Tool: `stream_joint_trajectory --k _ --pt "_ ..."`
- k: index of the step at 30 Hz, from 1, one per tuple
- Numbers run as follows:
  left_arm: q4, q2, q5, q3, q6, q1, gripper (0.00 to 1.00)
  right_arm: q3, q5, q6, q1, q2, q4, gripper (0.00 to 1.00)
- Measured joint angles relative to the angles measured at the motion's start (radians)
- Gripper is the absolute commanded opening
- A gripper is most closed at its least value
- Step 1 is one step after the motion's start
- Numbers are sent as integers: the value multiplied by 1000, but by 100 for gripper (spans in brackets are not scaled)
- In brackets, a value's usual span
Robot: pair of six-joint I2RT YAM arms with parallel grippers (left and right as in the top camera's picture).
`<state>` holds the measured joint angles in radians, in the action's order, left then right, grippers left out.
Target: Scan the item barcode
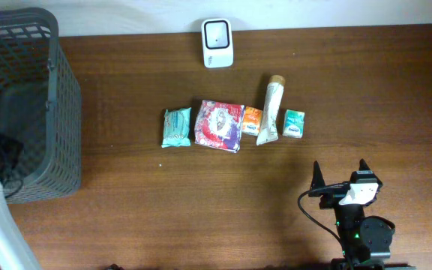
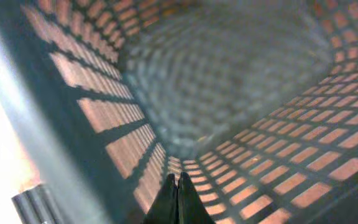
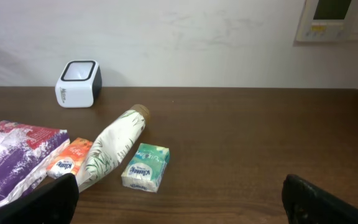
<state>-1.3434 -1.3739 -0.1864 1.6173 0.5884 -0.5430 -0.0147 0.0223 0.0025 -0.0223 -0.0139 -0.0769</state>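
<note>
Right hand (image 1: 340, 166), spread wide, should pinch the tissue pack (image 1: 294, 123) nearest it on the counter (image 1: 201, 210) by its edges so the scanner (image 1: 217, 43) can read it; left hand (image 2: 178, 185) moves pressed together inside the basket (image 1: 55, 75).

Black right hand (image 1: 340, 171), black cable (image 1: 301, 202)

Scanner (image 1: 217, 43) behind packets (image 1: 218, 125); basket (image 1: 64, 112) left
</note>
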Motion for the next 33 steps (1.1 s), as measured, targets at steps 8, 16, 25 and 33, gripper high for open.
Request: stream_joint_trajectory --k 8,16,25,33 --pt "-128 -109 32 0 0 0 0 0 0 0 0 0 0 99" --pt "-293 -85 17 0 0 0 0 0 0 0 0 0 0 99" --pt "-144 43 -38 23 64 0 0 0 0 0 0 0 0 99" --pt "0 148 442 81 -298 329 0 0 0 0 0 0 0 98"
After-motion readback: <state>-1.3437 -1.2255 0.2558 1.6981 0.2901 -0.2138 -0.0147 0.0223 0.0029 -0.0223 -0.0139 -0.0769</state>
